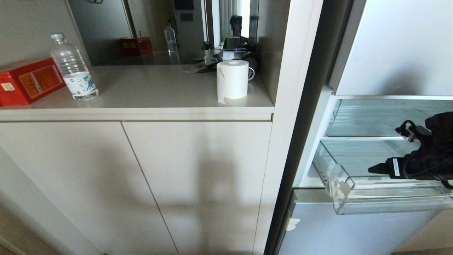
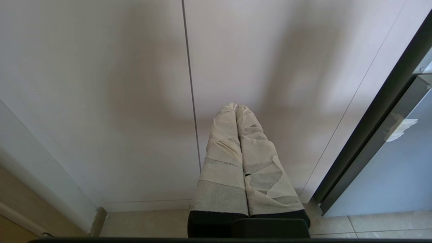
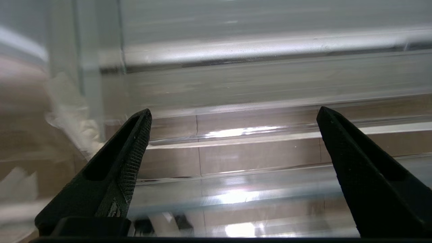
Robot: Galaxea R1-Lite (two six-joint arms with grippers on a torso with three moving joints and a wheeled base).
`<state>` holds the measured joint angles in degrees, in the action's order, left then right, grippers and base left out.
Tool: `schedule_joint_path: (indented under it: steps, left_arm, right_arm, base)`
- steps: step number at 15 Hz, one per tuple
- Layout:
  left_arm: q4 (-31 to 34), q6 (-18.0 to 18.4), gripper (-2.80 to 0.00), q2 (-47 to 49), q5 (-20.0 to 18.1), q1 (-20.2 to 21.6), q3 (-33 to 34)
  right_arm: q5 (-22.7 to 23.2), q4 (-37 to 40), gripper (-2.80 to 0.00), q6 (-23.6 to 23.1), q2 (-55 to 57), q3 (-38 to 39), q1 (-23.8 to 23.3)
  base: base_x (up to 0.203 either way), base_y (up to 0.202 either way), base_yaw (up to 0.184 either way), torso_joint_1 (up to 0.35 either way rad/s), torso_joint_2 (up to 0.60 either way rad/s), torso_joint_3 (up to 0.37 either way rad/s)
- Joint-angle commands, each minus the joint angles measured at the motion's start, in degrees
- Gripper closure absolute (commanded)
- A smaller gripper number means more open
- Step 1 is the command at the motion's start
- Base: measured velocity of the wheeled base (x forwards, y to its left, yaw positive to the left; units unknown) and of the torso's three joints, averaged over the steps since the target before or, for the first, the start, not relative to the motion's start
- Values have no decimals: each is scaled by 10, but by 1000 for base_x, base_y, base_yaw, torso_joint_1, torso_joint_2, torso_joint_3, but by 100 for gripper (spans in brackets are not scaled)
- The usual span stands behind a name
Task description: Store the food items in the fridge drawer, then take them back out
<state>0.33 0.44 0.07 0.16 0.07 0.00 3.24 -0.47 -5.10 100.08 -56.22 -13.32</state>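
The fridge drawer (image 1: 354, 198), clear plastic with a thick lipped front, stands pulled out of the open fridge at the right. My right arm (image 1: 426, 156) reaches over it from the right edge. In the right wrist view my right gripper (image 3: 234, 111) is open, its black fingers (image 3: 131, 152) wide apart with nothing between them, and the drawer's clear wall (image 3: 256, 84) lies close in front, floor tiles showing through it. The food items are out of view. My left gripper (image 2: 236, 107) is shut, its tape-wrapped fingers (image 2: 222, 162) pressed together, low before the cabinet doors.
Left of the fridge a beige counter (image 1: 152, 92) carries a water bottle (image 1: 74, 69), a red box (image 1: 28, 81) and a white paper roll (image 1: 232, 78). Cabinet doors (image 1: 141, 177) fill the space below. A glass shelf (image 1: 371, 117) sits above the drawer, a frosted door panel (image 1: 354, 230) below.
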Motion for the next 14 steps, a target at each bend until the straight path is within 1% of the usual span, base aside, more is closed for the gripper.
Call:
schedule_joint_path:
  steps: [1,3,6,9,11,12,14]
  left_arm:
    - [0,0,0,0,0,0,0]
    - [0,0,0,0,0,0,0]
    - [0,0,0,0,0,0,0]
    - [0,0,0,0,0,0,0]
    - [0,0,0,0,0,0,0]
    - [0,0,0,0,0,0,0]
    - [0,0,0,0,0,0,0]
  right_arm:
    - [0,20,-280,-4,-22,5,-9]
    - [0,42,-280,-5,-45,10,-19]
    - [0,103,-280,-6,-89,18,-32]
    - [1,118,-280,-13,-110,33,-44]
    - [19,106,-280,-9,-104,26,-42]
    - [32,80,-280,-6,-94,23,-39]
    - [48,3,-280,12,-87,30,-33]
  base:
    - [0,0,0,0,0,0]
    - [0,0,0,0,0,0]
    - [0,0,0,0,0,0]
    - [0,0,0,0,0,0]
    - [0,0,0,0,0,0]
    - [0,0,0,0,0,0]
    - [0,0,0,0,0,0]
